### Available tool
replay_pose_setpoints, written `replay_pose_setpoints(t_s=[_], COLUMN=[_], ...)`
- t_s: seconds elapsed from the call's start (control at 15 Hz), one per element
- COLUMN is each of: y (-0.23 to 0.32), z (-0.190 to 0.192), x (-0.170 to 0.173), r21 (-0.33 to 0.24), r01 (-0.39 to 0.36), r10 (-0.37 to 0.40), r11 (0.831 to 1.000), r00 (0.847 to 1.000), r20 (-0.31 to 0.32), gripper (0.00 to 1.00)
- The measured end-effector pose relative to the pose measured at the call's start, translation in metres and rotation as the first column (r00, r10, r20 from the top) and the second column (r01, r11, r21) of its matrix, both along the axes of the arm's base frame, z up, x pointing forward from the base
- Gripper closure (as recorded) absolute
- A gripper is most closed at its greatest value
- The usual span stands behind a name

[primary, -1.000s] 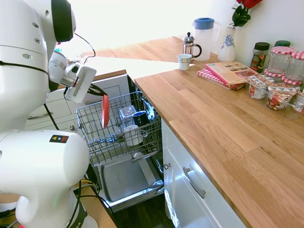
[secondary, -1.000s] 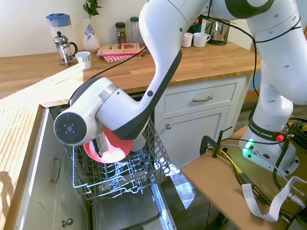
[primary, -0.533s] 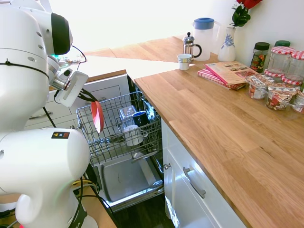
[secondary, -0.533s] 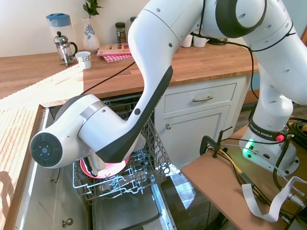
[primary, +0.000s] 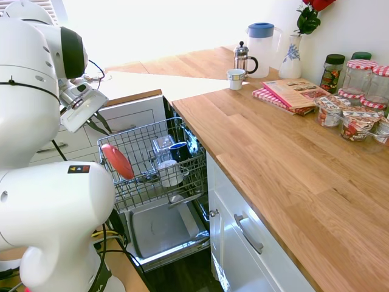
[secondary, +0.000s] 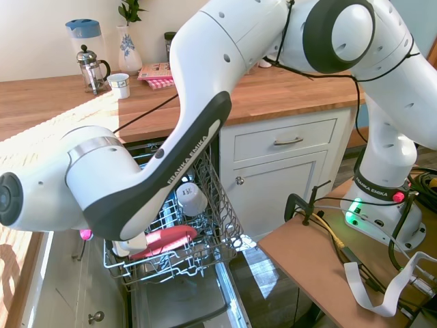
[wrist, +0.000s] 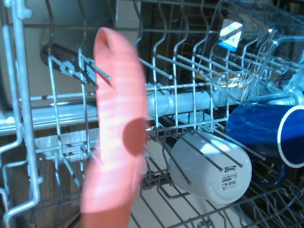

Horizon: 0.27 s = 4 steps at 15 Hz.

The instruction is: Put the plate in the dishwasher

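From the first outside view, the plate (primary: 117, 160) leans in the pulled-out rack (primary: 182, 182) of the dishwasher (primary: 161, 228), near the rack's left edge. The gripper (primary: 97, 123) hangs just above the plate. Its two thin fingers look spread apart, with nothing between them, and they do not seem to touch the plate. A blue mug (primary: 180, 149) and a white cup (primary: 171, 173) sit near the middle of the rack.

From the second outside view, the big arm hides the gripper. The plate (secondary: 162, 242) lies tilted low at the front edge of the rack (secondary: 225, 225). The white cup (secondary: 192, 197) sits behind it.

From the wrist view, the plate (wrist: 116, 142) stands on its edge between the wires. The white cup (wrist: 211, 172) and the blue mug (wrist: 266, 135) lie off to one side.

I think the plate is already let go, so the job looks almost done. The next move should be to lift the arm straight up and away, slowly, so it does not bump the plate or the wires.
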<state>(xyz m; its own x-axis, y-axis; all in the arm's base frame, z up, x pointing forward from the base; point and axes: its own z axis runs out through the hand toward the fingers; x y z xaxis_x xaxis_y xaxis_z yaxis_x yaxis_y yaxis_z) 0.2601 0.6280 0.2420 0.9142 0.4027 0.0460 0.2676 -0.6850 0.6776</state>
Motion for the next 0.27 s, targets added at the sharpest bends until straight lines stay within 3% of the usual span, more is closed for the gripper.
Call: replay_pose_setpoints(t_s=[0.27], y=[0.008], z=[0.052], x=[0.028], r21=[0.043], r01=[0.069], r10=[-0.067], r11=[0.997], r00=[0.996], r20=[-0.05], gripper=[0.0])
